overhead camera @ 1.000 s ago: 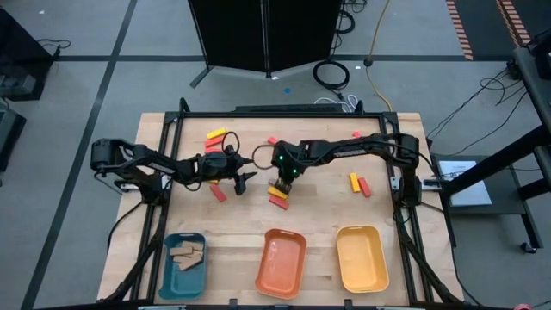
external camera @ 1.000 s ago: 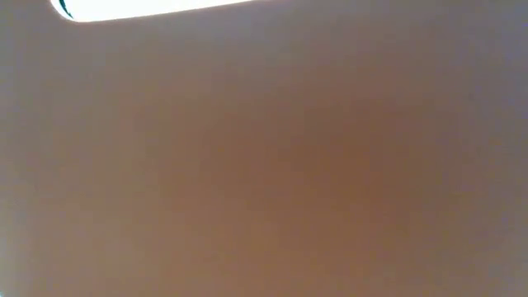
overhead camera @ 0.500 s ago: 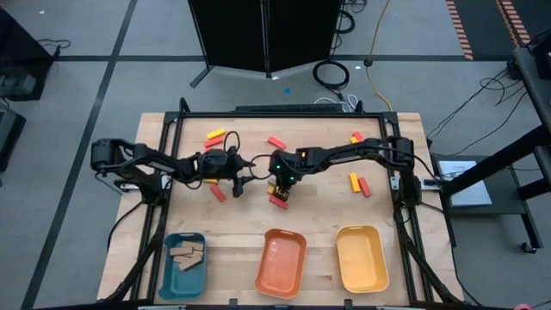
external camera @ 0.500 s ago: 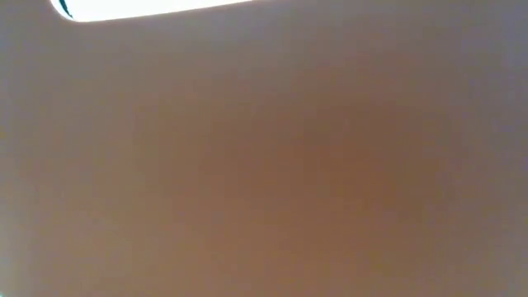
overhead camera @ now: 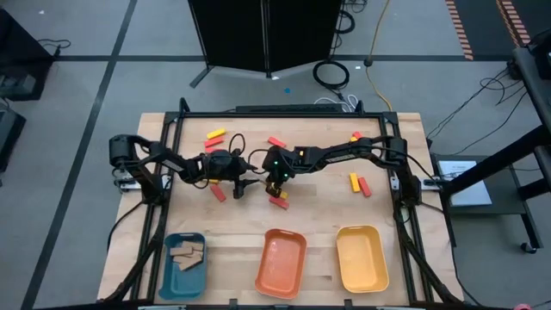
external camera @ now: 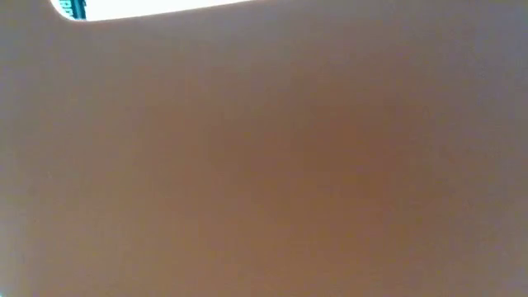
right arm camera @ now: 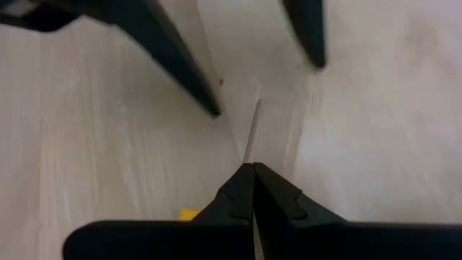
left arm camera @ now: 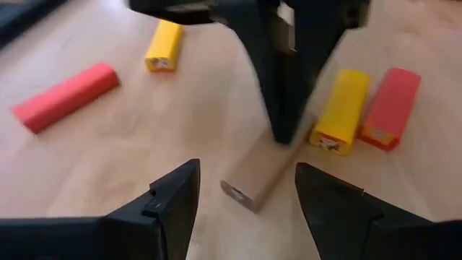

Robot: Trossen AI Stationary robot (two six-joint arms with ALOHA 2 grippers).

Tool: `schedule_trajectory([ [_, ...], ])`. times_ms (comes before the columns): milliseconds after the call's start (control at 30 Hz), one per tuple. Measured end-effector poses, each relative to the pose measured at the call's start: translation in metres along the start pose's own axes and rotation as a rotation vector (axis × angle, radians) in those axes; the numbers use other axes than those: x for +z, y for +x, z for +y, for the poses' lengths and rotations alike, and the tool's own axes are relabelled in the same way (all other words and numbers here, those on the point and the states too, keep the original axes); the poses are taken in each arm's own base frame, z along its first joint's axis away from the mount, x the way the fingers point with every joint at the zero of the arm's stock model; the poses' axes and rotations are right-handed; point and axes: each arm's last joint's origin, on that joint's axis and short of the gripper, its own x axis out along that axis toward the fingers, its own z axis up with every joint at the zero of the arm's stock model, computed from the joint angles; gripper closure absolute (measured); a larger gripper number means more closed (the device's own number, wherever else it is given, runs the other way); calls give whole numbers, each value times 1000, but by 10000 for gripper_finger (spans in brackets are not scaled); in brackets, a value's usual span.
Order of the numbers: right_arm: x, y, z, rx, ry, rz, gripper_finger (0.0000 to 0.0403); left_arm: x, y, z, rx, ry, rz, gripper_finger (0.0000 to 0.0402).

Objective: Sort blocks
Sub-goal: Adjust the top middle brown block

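At worktop [overhead camera: 215, 245] centre, left wrist cam shows tan block [left arm camera: 261, 173] btwn spread left pincer [left arm camera: 245, 191] tips; overhead hides it. Right pincer [right arm camera: 253, 167] closed, empty.

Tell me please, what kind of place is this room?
Probably a robotics lab or workshop: a wooden table inside a black metal frame stands on a grey tiled floor, with loose cables lying behind it.
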Motion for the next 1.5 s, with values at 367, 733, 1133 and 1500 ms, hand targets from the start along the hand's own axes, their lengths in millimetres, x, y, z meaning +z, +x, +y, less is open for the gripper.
schedule_trajectory([
  [367, 9, -8, 3, 71, -70, -54, 403, 2, 4, 10, -69, 30, -18, 178],
  [733, -4, -4, 12, -22, -59, 31, 403, 12, 13, 20, -104, 69, 30, 178],
  [1133, -7, -3, 16, -111, -75, 32, 403, 16, 20, 24, -159, 13, 121, 178],
  [1500, -7, 17, 8, -87, -86, -26, 403, 6, 49, 23, -214, -20, 261, 179],
])
